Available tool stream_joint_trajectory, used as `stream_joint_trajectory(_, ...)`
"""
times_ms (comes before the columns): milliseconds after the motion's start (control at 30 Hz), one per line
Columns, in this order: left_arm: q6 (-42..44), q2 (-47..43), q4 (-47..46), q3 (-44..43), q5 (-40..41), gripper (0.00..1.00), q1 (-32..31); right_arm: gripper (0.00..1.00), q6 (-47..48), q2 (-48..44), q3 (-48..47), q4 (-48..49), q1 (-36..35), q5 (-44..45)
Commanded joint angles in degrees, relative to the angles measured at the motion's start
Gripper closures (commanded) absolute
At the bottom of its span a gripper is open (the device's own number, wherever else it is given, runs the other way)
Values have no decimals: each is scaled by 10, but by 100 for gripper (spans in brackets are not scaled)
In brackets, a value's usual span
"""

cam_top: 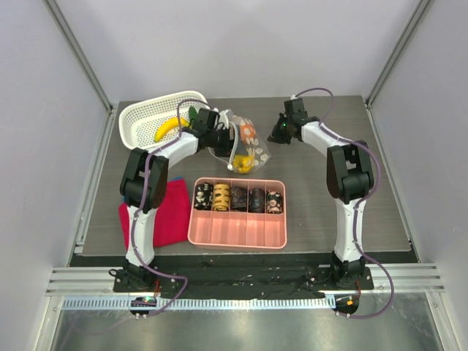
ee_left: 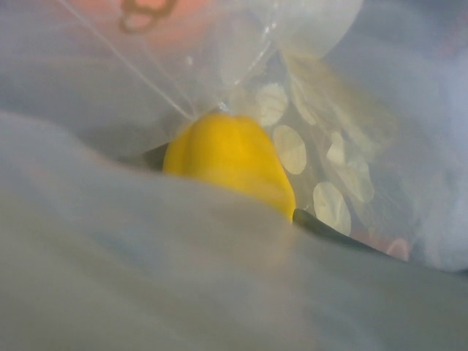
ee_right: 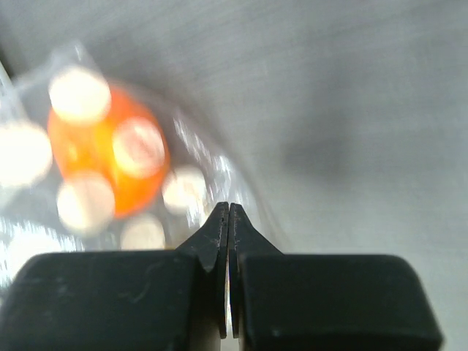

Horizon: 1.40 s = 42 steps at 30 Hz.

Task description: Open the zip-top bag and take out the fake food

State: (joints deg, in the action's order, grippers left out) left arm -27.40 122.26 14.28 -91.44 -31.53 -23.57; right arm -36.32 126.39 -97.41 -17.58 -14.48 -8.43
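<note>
The zip-top bag [cam_top: 245, 146] lies on the table [cam_top: 329, 219] beside the white basket [cam_top: 139, 117], w/ a yellow piece [ee_left: 230, 157] & an orange piece [ee_right: 102, 153] inside. Left tool [cam_top: 216, 138] is at its mouth, partly open. Right tool [ee_right: 227, 210] is pressed together. Risk, I think: slippery film escapes, so the whole bag drags.

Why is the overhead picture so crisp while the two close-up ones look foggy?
Top external: evenly lit and sharp, with only soft shadows. Left wrist: the zip-top bag sits so close to the lens that it is a milky haze, with just the yellow piece fairly clear. Right wrist: the right gripper's fingers are sharp, and the orange piece behind is out of focus.
</note>
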Motion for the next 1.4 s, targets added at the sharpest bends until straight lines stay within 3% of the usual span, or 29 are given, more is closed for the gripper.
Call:
stream_joint_trajectory(0, 21, -35, 14, 10, -33, 27, 1, 99, 27, -111, 83, -41, -14, 3)
stream_joint_trajectory(267, -5, -28, -16, 23, -61, 24, -1, 99, 21, -154, 173, -4, -78, -26)
stream_joint_trajectory(400, -23, -22, -43, 29, -81, 19, 0, 98, 10, -130, 178, 32, -85, -43)
stream_joint_trajectory(600, -45, -8, -73, 29, -89, 18, 0, 98, 19, -89, 144, 44, -86, -44)
stream_joint_trajectory(800, -22, -10, -38, 31, -71, 19, -1, 99, 3, -89, 150, 48, -87, -63)
stream_joint_trajectory(1133, 33, -42, 50, 34, 11, 21, -1, 99, 41, -166, 187, -29, -103, -2)
stream_joint_trajectory(1367, 19, -45, 23, 54, -21, 20, -2, 99, 27, -173, 245, 7, -105, -70)
